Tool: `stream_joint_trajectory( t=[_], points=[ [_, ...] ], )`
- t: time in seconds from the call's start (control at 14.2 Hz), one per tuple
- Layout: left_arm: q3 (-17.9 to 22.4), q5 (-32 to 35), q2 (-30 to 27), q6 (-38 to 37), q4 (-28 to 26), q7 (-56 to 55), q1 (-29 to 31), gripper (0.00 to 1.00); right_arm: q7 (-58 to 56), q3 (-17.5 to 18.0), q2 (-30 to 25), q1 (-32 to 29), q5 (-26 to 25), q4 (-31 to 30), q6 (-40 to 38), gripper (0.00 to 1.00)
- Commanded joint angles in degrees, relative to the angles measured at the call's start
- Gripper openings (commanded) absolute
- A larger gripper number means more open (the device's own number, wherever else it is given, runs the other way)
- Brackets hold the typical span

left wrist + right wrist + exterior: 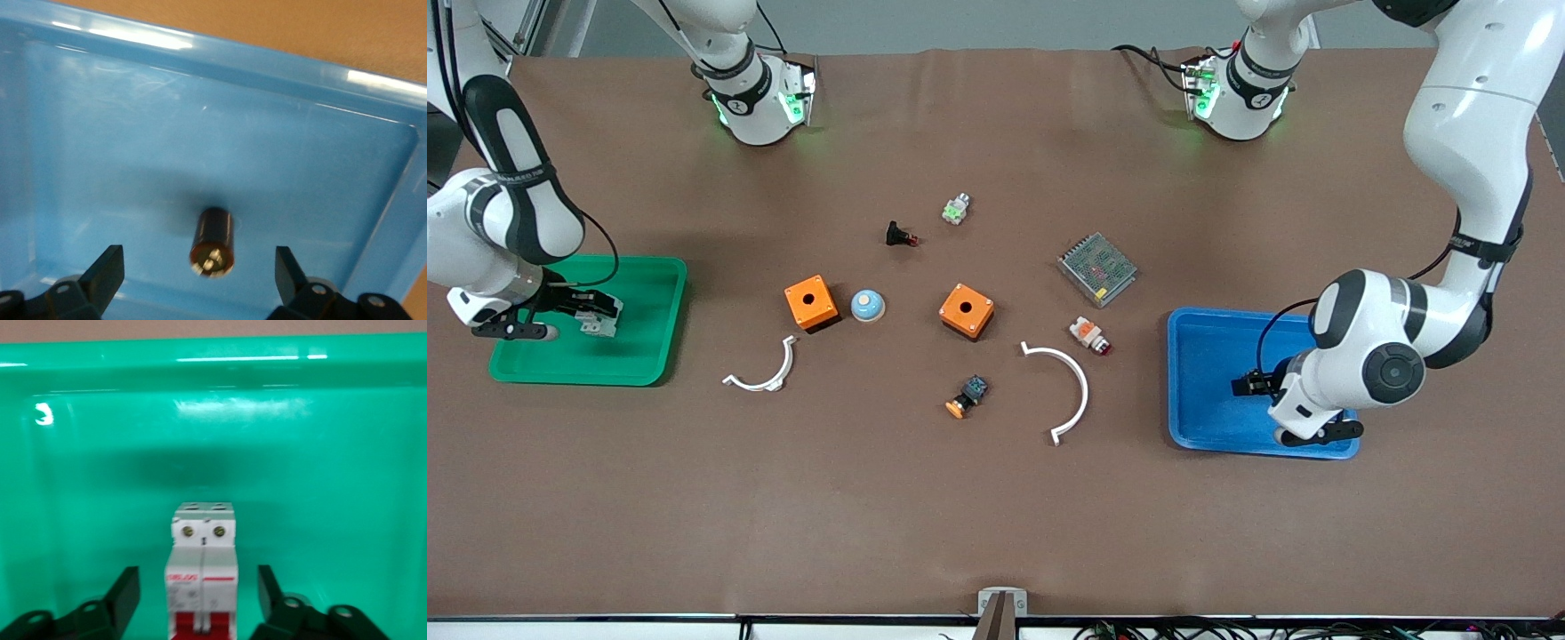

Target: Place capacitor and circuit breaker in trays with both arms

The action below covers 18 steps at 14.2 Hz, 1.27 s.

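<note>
The capacitor [212,241], a small dark cylinder with a metal end, lies on the floor of the blue tray [1205,329]. My left gripper [197,261] hangs low over it, open, with a gap between each finger and the cylinder. In the front view the left gripper [1249,385] covers the capacitor. The circuit breaker [203,577], white-grey with red levers, lies in the green tray [654,293]. My right gripper [198,590] straddles it, open, with both fingers clear of its sides. In the front view the right gripper [598,311] sits just over the breaker [596,327].
Between the trays lie two orange boxes [811,302] [967,310], a blue-white dome [867,305], a black button piece [901,236], a green-white part [957,209], a metal mesh box [1097,268], a white-orange push button [1090,335], an orange-black button [967,396] and two white arcs [765,373] [1069,391].
</note>
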Motion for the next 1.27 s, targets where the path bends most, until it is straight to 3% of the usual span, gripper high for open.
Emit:
stream_joint_trajectory(
  t=[0.0, 0.28, 0.49, 0.78, 1.2],
  points=[
    [-1.81, -0.48, -7.95, -6.27, -1.07, 4.14, 3.6, 1.0, 1.09, 0.49, -3.51, 2.77, -0.79, 8.14, -14.44, 1.0],
    [-5.42, -5.32, -16.3, -12.59, -1.34, 11.28, 9.94, 1.0, 11.18, 0.58, -4.91, 9.35, -0.79, 18.45, -28.09, 1.0],
    [-5.42, -9.87, -22.89, -16.48, -1.16, 13.74, 12.13, 1.0, 19.45, 0.66, -8.6, 16.03, -0.7, 18.9, -31.53, 1.0],
    [-5.16, -13.84, -30.02, -18.24, -0.46, 15.6, 13.29, 1.0, 20.26, 0.84, -11.69, 21.84, 0.17, 20.21, -35.93, 1.0],
    [-5.15, -14.02, -31.35, -23.42, 6.04, 15.68, 13.29, 1.0, 20.35, 0.75, -11.6, 25.46, 1.32, 31.98, -47.7, 1.0]
  ],
)
